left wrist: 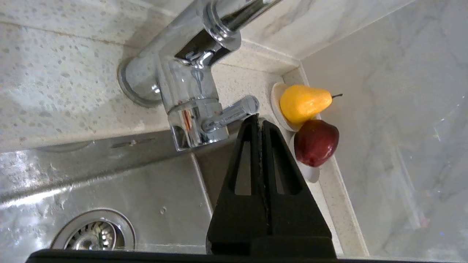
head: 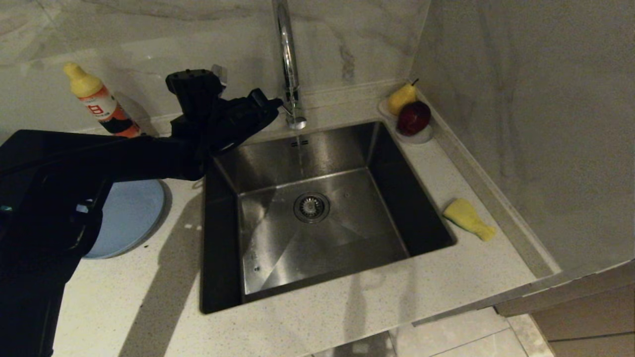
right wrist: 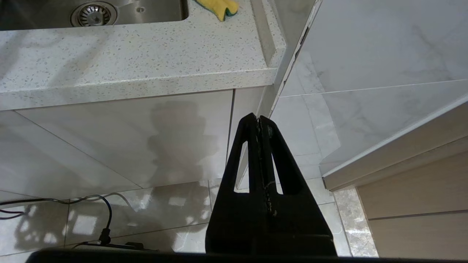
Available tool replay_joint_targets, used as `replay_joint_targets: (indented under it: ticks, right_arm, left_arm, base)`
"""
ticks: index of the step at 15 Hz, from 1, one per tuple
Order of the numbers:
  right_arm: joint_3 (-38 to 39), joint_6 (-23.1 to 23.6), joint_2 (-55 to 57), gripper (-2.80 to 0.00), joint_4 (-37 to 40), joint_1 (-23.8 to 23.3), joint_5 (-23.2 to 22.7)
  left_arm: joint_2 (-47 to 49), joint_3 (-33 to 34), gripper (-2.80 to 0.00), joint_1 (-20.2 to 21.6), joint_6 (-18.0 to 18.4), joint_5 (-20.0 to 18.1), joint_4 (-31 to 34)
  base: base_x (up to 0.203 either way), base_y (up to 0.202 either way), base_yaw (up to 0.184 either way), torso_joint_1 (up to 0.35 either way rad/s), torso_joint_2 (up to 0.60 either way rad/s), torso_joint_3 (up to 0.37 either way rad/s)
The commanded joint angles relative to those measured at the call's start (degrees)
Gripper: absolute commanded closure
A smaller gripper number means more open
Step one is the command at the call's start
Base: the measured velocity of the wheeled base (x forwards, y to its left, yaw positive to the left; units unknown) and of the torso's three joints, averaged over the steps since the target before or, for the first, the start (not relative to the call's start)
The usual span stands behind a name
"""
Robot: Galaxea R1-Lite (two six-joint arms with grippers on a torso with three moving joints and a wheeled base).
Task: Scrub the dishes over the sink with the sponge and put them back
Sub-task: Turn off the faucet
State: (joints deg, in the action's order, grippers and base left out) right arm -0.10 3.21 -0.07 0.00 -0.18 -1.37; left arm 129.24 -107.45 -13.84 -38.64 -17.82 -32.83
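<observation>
The steel sink [head: 278, 243] lies in the middle of the counter, and a thin stream of water [head: 299, 154] runs from the chrome tap [head: 287, 59] into it. My left gripper [head: 278, 103] is shut and empty, its tips right at the tap's side lever [left wrist: 234, 111]. From the left wrist the gripper [left wrist: 257, 118] shows both fingers pressed together. Of the dishes, a flat light-blue plate [head: 131, 213] rests on the counter left of the sink, partly hidden by my left arm. The yellow sponge [head: 469, 219] lies on the counter right of the sink. My right gripper [right wrist: 259, 118] hangs shut in front of the counter, above its height.
An orange and white bottle [head: 99, 104] with a yellow cap stands at the back left. A small dish with a yellow pear [head: 401, 96] and a red apple [head: 413, 117] sits in the back right corner. Marble walls close the back and right sides.
</observation>
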Motion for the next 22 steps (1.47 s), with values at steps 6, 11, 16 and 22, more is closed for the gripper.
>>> replay_joint_targets:
  ticks: [6,11,16,22]
  right_arm:
    - [0.01,0.04,0.07,0.0,0.0,0.01,-0.04]
    - [0.01,0.04,0.07,0.0,0.0,0.01,-0.04]
    - [0.01,0.04,0.07,0.0,0.0,0.01,-0.04]
    - [0.01,0.04,0.07,0.0,0.0,0.01,-0.04]
  left_arm:
    - [1.19,-0.44,0.0,0.52,1.82,-0.22,-0.64]
    - [1.54,-0.72,0.0,1.8,3.26,-0.2,-1.01]
    - [1.19,-0.83,0.0,1.97,4.19,-0.11,-1.56]
    - [0.48,-0.74,0.0,2.48,4.28,-0.28,-1.71]
  base:
    - [0.0,0.0,0.0,0.0,0.0,0.0]
    - [0.0,0.0,0.0,0.0,0.0,0.0]
    - [0.0,0.0,0.0,0.0,0.0,0.0]
    - [0.0,0.0,0.0,0.0,0.0,0.0]
